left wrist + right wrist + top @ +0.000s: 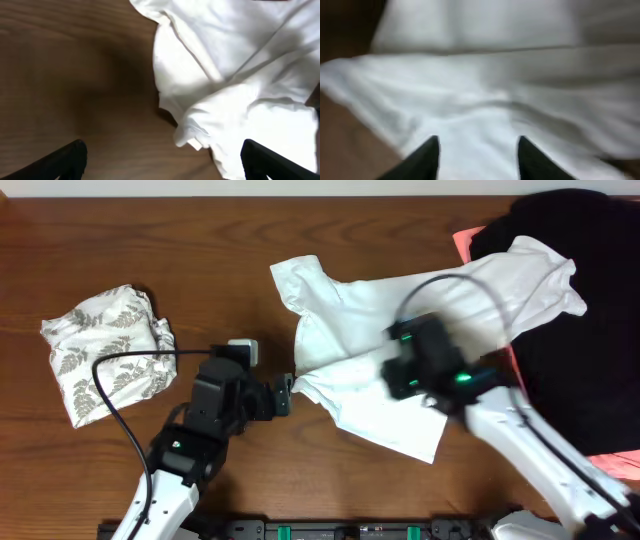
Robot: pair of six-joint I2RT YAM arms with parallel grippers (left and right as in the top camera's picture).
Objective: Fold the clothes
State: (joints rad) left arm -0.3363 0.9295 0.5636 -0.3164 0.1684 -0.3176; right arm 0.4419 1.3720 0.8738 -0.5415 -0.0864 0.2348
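Note:
The white T-shirt [350, 300] lies crumpled in the middle of the table, one sleeve pointing to the far left. My right gripper [392, 378] hovers over its lower middle; in the right wrist view its jaws [477, 142] stand apart with white cloth [480, 75] beneath them and nothing pinched. My left gripper [285, 395] is wide open beside the shirt's near left corner; in the left wrist view [164, 150] that corner of the shirt [235, 75] lies by its right finger, untouched.
A leaf-print garment [105, 350] lies bunched at the left. A black garment [580, 300] covers the right side, lying on a coral-pink one [462, 242]; the shirt's right end rests on the black one. Bare wooden tabletop [200, 250] lies between the piles.

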